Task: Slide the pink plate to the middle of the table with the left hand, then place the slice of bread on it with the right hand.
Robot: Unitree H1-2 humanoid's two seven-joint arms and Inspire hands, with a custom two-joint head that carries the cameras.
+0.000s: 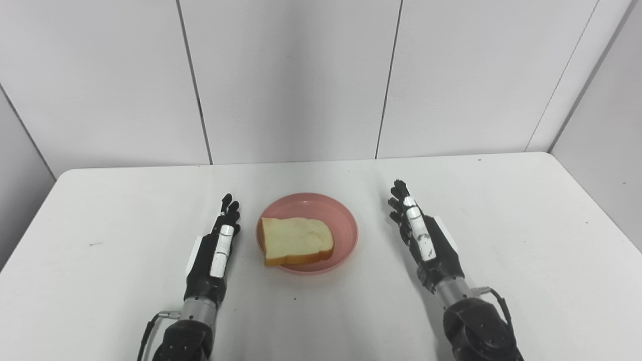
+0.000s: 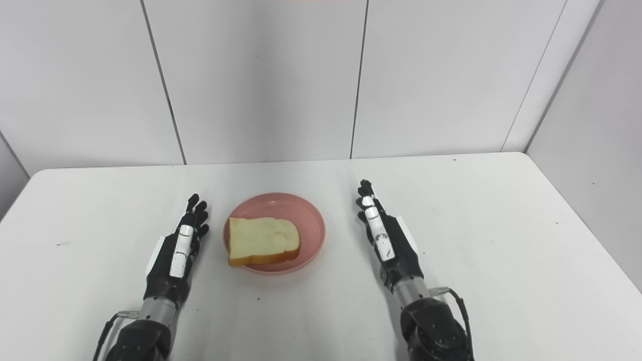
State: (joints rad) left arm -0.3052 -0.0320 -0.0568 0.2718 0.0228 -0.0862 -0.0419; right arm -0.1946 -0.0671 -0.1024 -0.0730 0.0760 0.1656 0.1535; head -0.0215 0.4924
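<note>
Bread slice [image 1: 297, 240] and pink plate [image 1: 346, 223] are recorded together, flanked by the two hands. The left hand [image 1: 214, 250] is held edge-on above the white table [image 1: 526, 240], fingers extended and pointing toward the far wall, nothing gripped; it stands just beside the plate's left rim, not touching it, with a strip of tabletop between. The right hand [image 1: 421, 235] is likewise presented edge-on with fingers straight and slightly spread, nothing held; it stands near the plate's right side, with a clear strip of tabletop between hand and rim. Both forearms enter from the bottom edge, and a thin cable is noted at each wrist.

Between the hands, the plate is observed flat on the table, roughly at the middle of the surface. The slice is seen lying flat inside the plate, placed toward its left and near portion, with the crust at the near-left corner reaching to or slightly over the rim. The far and right portions of the plate's interior are left uncovered.

Small dark specks are noted on the tabletop. Pale wall panels [image 1: 291, 75] with vertical seams are seen behind the table's far edge.
</note>
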